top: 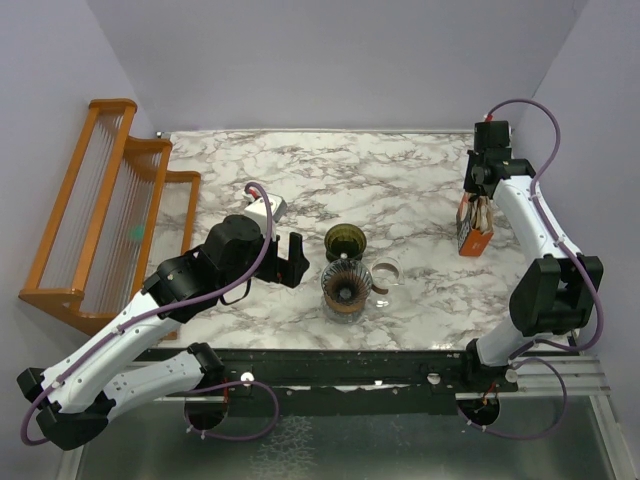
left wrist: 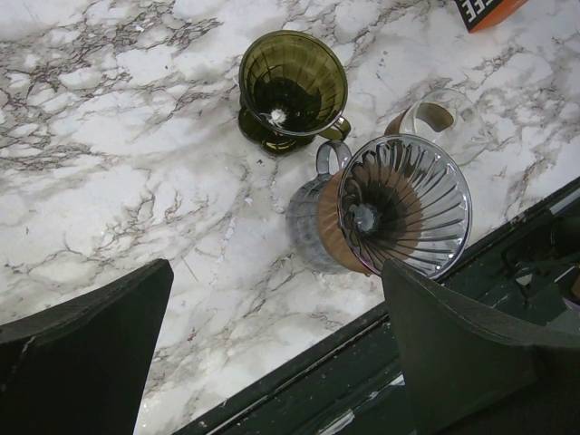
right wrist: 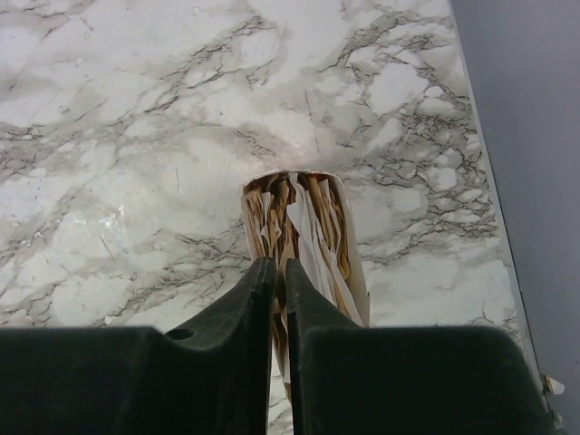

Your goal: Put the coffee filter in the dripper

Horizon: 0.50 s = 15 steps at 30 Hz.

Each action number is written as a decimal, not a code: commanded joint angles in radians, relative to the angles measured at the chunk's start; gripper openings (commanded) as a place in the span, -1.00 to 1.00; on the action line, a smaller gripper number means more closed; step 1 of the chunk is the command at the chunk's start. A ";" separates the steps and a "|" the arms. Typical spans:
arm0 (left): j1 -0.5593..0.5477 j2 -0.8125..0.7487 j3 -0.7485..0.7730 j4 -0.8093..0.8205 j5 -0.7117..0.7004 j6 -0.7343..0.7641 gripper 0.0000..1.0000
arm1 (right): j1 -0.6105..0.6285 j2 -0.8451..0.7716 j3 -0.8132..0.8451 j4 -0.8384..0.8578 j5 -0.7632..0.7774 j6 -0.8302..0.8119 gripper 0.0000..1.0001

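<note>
The olive-green dripper (top: 344, 240) stands upright and empty mid-table; in the left wrist view it (left wrist: 292, 86) lies ahead of my fingers. My left gripper (top: 295, 258) (left wrist: 276, 272) is open and empty, just left of it. An orange box (top: 472, 238) at the right holds several folded tan and white paper filters (right wrist: 304, 227). My right gripper (top: 482, 205) (right wrist: 279, 263) reaches down into the box from above, jaws slightly apart at the pack. Tan and white paper shows between the fingers. No opened white filter cone shows.
A clear ribbed glass cone on a brown-collared stand (top: 346, 288) (left wrist: 403, 204) sits just in front of the dripper. A small clear glass cup (top: 385, 272) (left wrist: 435, 118) stands to its right. A wooden rack (top: 110, 200) lines the left side. Purple walls enclose the table.
</note>
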 commanded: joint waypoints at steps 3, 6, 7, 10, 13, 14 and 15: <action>-0.002 -0.011 0.002 -0.015 -0.036 0.009 0.98 | -0.009 -0.033 0.015 -0.018 0.003 0.013 -0.67; -0.002 -0.010 0.002 -0.014 -0.039 0.011 0.98 | -0.010 -0.037 0.013 -0.016 0.002 0.015 -0.71; -0.002 -0.009 0.001 -0.015 -0.041 0.011 0.98 | -0.010 -0.037 0.013 -0.014 0.003 0.015 -0.76; -0.002 -0.012 0.000 -0.016 -0.042 0.011 0.98 | -0.010 -0.037 0.011 -0.012 0.010 0.015 -0.98; -0.002 -0.017 -0.004 -0.017 -0.043 0.011 0.98 | -0.010 -0.040 0.009 -0.013 0.003 0.016 -0.99; -0.002 -0.016 -0.004 -0.017 -0.045 0.011 0.98 | -0.010 -0.044 0.010 -0.012 0.004 0.018 -0.99; -0.002 -0.016 -0.004 -0.018 -0.046 0.011 0.98 | -0.010 -0.049 0.010 -0.007 0.005 0.018 -0.99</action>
